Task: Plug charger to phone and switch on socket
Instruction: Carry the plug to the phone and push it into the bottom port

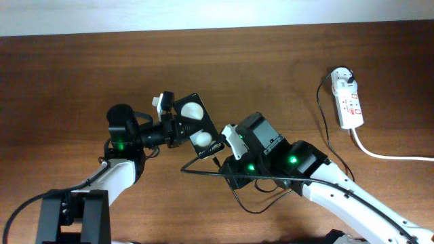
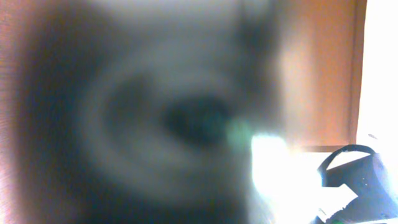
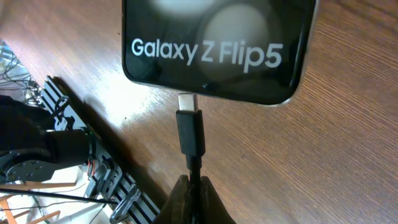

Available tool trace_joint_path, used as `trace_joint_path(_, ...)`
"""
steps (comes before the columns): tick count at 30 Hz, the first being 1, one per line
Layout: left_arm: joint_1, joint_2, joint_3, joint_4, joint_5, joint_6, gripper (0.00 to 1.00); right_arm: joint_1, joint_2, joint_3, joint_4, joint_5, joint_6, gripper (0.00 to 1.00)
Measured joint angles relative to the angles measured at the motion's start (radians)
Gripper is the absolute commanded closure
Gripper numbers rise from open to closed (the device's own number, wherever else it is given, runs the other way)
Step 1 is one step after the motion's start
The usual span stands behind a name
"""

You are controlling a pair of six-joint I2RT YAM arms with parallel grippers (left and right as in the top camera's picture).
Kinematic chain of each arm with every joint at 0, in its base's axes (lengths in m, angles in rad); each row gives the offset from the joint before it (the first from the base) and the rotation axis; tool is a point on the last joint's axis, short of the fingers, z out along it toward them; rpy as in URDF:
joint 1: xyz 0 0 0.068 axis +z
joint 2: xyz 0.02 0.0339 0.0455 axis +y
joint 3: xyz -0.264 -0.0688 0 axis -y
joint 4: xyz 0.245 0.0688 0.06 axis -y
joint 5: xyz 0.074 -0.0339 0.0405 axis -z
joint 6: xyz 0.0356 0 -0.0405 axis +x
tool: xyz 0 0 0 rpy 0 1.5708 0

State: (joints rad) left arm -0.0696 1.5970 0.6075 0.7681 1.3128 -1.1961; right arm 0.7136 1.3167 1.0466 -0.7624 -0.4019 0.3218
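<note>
Feeds from overhead show my left pincer [image 1: 176,126] clamped on the left edge of the black rectangular phone [image 1: 196,125], which juts out to that pincer's right with two white circles on its face. The left wrist camera gives me only a dark blur, so I read this grip from overhead alone. Just right of the phone, my right pincer [image 3: 194,186] is closed on the thin black charger cable [image 3: 189,134], pinching it directly behind the connector. On its wrist camera the connector stands straight ahead of the fingers [image 3: 180,202], and its silver tip meets the port in the phone's edge below white "Galaxy Z Flip5" lettering; how deep it sits I cannot tell. Slack cable loops on the brown wooden table [image 1: 68,81] beneath that arm. Well apart to the right pincer's right lies the white elongated power-strip socket [image 1: 350,108] with red marks, the charger's white plug adapter [image 1: 343,76] at its far end and a thick white cord [image 1: 390,156] leaving its near end.
</note>
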Motion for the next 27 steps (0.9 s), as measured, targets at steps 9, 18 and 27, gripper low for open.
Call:
trace_joint_path(9,0.004,0.000,0.000,0.000,0.001,-0.002,1.00,0.000,0.000,0.000,0.004,0.000,0.023,0.96)
trace_joint_path(18,0.004,0.000,0.000,0.000,0.017,-0.004,1.00,0.000,0.000,0.000,0.003,0.000,0.034,0.96)
trace_joint_path(27,0.008,0.000,0.001,0.000,0.019,-0.005,1.00,0.000,0.000,-0.002,0.024,-0.007,0.038,0.96)
